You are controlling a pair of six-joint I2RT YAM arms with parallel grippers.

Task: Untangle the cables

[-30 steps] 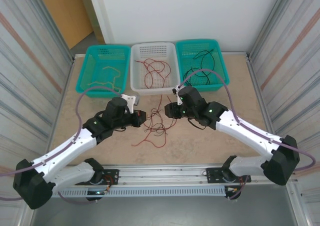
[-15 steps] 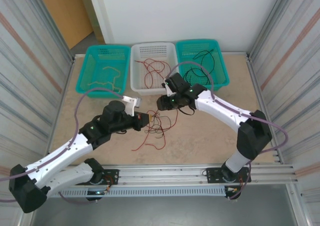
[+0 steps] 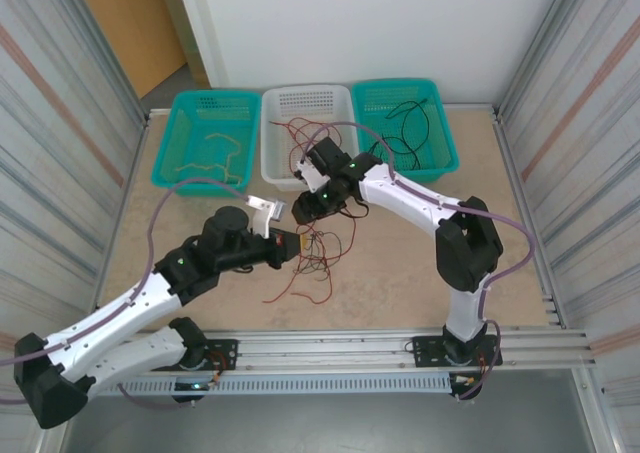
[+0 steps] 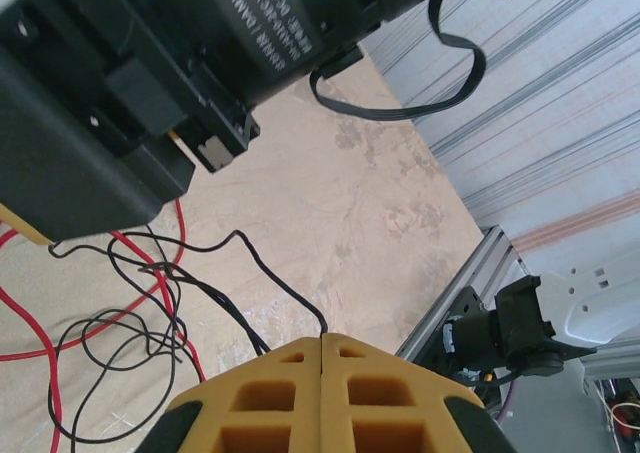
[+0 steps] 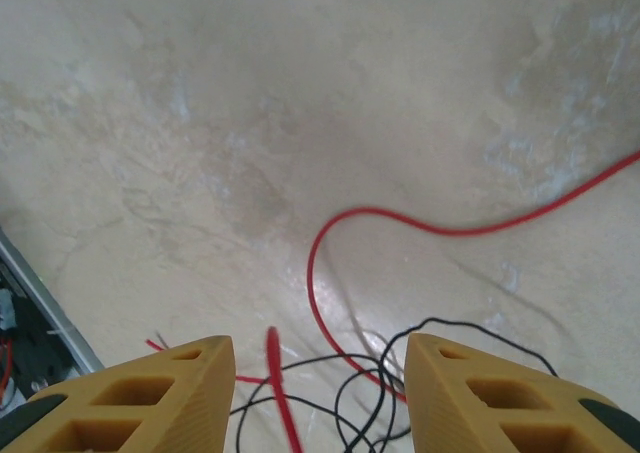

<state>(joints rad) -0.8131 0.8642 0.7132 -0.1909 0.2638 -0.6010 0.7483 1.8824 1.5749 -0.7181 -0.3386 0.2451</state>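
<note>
**Right arm swings in over the knot**

Over the last second the right arm folds in from the right side of the bench (image 3: pixel 420 273). It carries the right hand (image 3: pixel 305 209) across to the far left edge of the tangle, just in front of the white basket (image 3: pixel 305 100). The left hand (image 3: pixel 290 241) edges forward at the knot's near left. Between them the loose cables (image 3: pixel 318 261) lie mid-bench, red and black strands crossed, drawn out a little wider than before.

The left hand's pads are pressed together. In its wrist view a black cable (image 4: pixel 270 273) runs straight into the seam between them, so it looks pinched there. The right hand's fingers stand spread, low over the bench. A red cable (image 5: pixel 400 218) loops below them and one red strand rises into the gap, unclamped.

By the look of it, one end is anchored and the right hand is placed to take a red strand and draw it clear. Other wires already lie in the white basket and the teal baskets (image 3: pixel 205 103) beside it, so this knot seems to be the remainder.
</note>
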